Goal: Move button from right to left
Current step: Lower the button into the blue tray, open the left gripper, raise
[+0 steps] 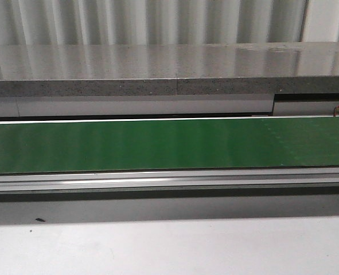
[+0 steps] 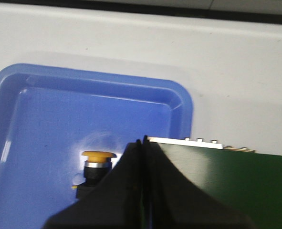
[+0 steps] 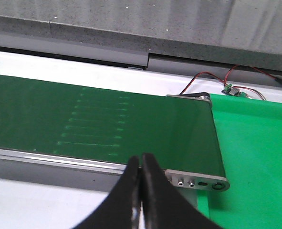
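From my remote seat, the green belt (image 1: 169,146) is the landmark; it spans the whole front view, bare across that stretch. Behind the belt runs a grey speckled ledge (image 1: 158,71). In front of the belt I see its metal side rail (image 1: 169,180), then the pale table (image 1: 169,252).

Off 1 end of the belt sits a blue tray (image 2: 16,95) on the white surface. Off the other end lies a bright green sheet (image 3: 255,157), and red and black wires (image 3: 212,78) with a small circuit board (image 3: 232,90) sit by that end's far corner.

The left gripper (image 2: 143,148) hangs over the near part of the blue tray, at the belt's end. Its 2 black fingers (image 2: 124,176) are pressed together, no gap, nothing between them.

The right gripper (image 3: 141,164) hangs over the belt's near rail, close to the end roller. Its fingers (image 3: 152,191) also meet tip to tip, holding nothing.

The button (image 2: 97,168) lies on its side in the blue tray, yellow cap toward the tray's far side, just beside the left fingers and partly hidden by them; I cannot tell if they touch it.
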